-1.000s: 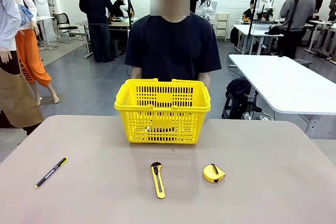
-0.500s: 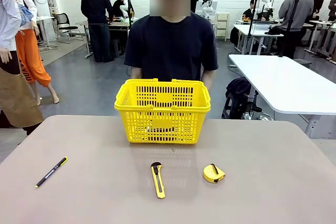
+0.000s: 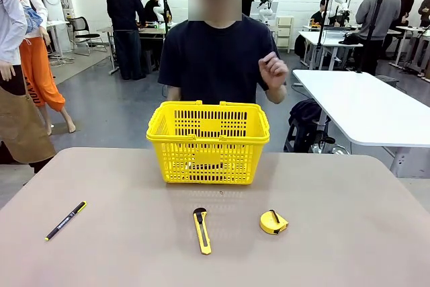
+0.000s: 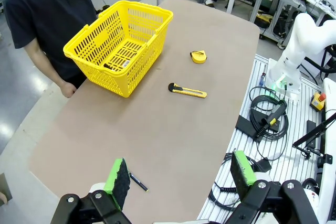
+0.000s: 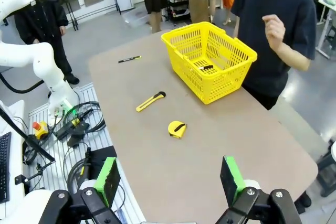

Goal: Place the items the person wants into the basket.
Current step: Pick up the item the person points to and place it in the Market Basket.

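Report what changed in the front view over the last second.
The person's hand on the picture's right rose from behind the basket to chest height. Nothing was taken or let go. Basket, utility knife, tape measure and pen stayed put.

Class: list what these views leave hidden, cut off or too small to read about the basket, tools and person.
Basket contents: front view, its slotted wall screens them; left wrist view shows a dark object on its floor, too small to identify.
Pen: print too small in front view; left wrist view, one end sits behind a green pad.
Person's lowered hand: front view, hidden behind the basket.
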You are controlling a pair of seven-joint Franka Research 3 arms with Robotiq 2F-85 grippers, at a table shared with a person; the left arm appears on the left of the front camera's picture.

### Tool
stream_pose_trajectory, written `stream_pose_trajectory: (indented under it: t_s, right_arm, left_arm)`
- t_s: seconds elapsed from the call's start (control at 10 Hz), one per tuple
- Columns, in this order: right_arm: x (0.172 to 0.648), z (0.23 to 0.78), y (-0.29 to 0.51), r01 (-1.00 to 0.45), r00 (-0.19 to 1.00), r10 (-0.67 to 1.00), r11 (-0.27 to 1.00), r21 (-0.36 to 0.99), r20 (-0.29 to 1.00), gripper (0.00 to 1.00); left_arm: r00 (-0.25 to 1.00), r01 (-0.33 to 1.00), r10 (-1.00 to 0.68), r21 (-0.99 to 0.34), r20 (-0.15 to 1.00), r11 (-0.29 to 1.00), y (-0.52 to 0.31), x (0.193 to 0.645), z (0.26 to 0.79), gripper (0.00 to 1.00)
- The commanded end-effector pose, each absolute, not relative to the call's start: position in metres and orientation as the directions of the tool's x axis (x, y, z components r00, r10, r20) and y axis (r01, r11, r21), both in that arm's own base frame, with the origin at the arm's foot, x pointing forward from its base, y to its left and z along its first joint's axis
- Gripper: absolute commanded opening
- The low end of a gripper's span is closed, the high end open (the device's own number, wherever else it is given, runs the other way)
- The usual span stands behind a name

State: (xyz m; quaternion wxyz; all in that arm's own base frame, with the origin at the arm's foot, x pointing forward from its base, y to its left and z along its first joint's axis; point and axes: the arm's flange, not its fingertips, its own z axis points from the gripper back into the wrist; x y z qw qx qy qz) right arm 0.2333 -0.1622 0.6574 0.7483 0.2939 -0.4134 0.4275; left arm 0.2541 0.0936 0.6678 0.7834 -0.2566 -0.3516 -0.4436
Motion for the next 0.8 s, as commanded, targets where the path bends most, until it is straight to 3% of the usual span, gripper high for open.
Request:
stream_pose_trajectory:
  t_s: [0.0, 0.7]
  right_arm:
    - [0.2346, 0.6588, -0.1618, -0.892, 0.275, 0.401, 0.447, 0.075, 0.874, 1.00]
    - [0.2346, 0.6588, -0.1618, -0.892, 0.275, 0.401, 0.447, 0.075, 0.874, 1.00]
  left_arm:
    - [0.358, 0.874, -0.516, -0.085, 0.778, 0.478, 0.0930, 0.2543, 0.6673, 1.00]
    - [0.358, 0.874, -0.516, -0.085, 0.778, 0.478, 0.0930, 0.2543, 0.6673, 1.00]
